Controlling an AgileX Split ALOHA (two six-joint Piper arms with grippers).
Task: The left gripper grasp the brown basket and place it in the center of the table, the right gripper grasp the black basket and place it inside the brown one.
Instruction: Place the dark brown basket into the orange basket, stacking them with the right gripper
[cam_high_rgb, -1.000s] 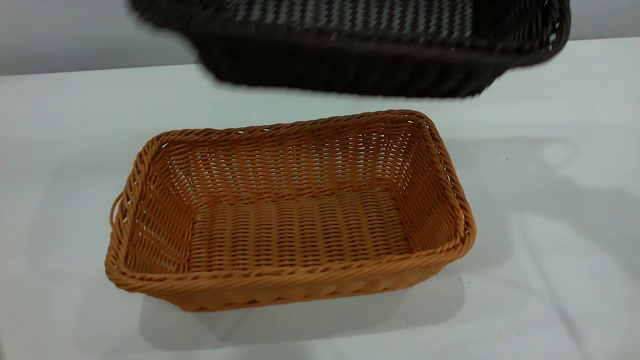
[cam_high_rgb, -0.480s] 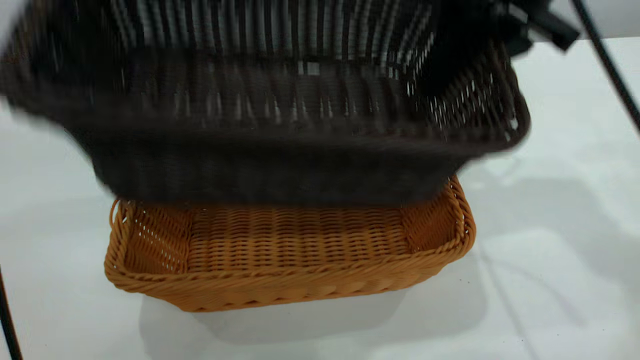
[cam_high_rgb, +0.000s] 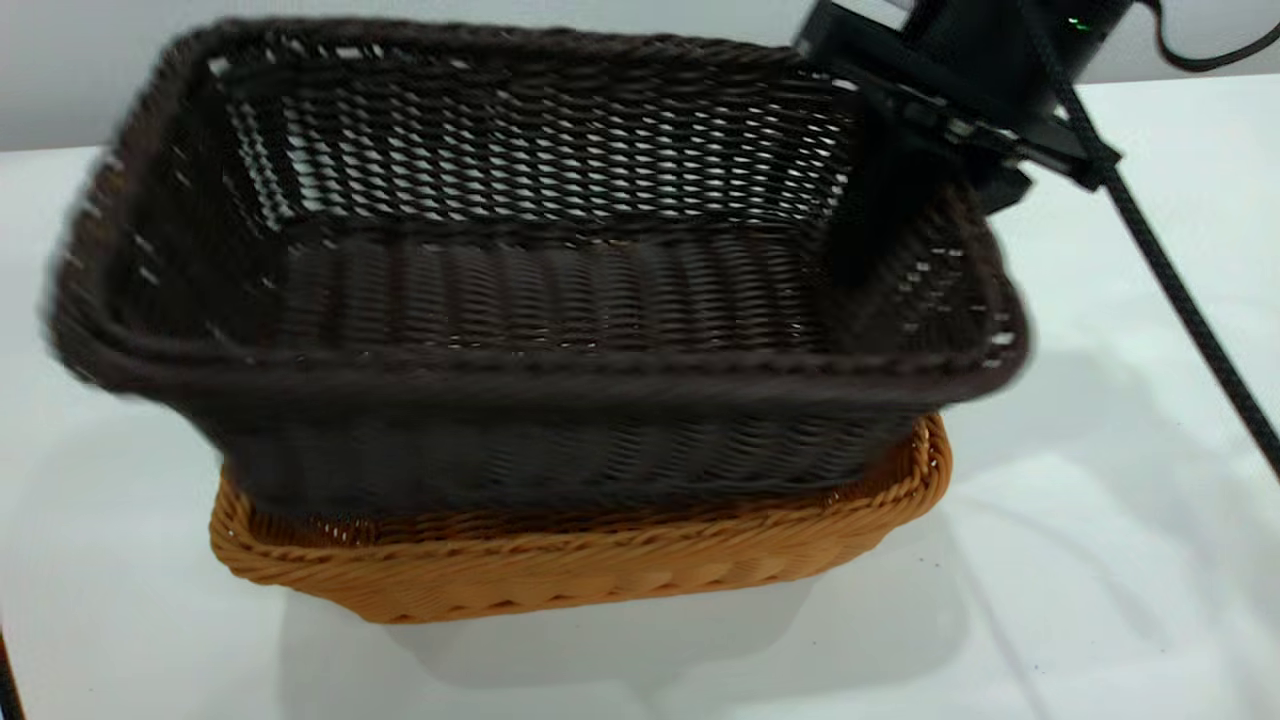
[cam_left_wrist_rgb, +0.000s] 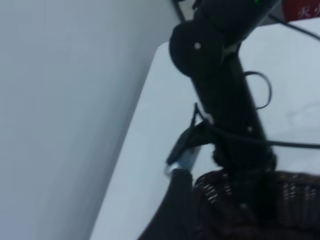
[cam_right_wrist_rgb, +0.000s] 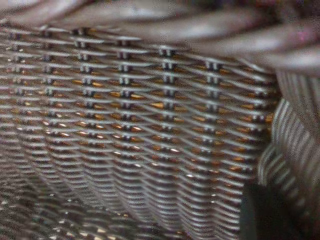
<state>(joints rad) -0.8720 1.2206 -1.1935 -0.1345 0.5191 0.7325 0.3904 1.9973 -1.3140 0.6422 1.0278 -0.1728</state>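
Observation:
The black basket (cam_high_rgb: 520, 300) hangs over the brown basket (cam_high_rgb: 560, 570) with its bottom above the brown rim and its own rim well above it. It is slightly tilted, with its left end higher. My right gripper (cam_high_rgb: 930, 230) is shut on the black basket's right end wall, one finger (cam_high_rgb: 875, 210) inside and the other outside. In the right wrist view the dark weave (cam_right_wrist_rgb: 140, 125) fills the picture with orange showing through, and a finger (cam_right_wrist_rgb: 265, 215) lies against it. The left wrist view shows the right arm (cam_left_wrist_rgb: 225, 100) and the black basket (cam_left_wrist_rgb: 280, 205). The left gripper is out of view.
The brown basket stands in the middle of the white table (cam_high_rgb: 1100, 520). The right arm's black cable (cam_high_rgb: 1170, 270) runs down over the table's right side. A thin dark cable (cam_high_rgb: 5, 680) shows at the lower left edge.
The black basket has come down from the upper back over the brown basket and now covers almost all of it. The right gripper has come into view at the upper right.

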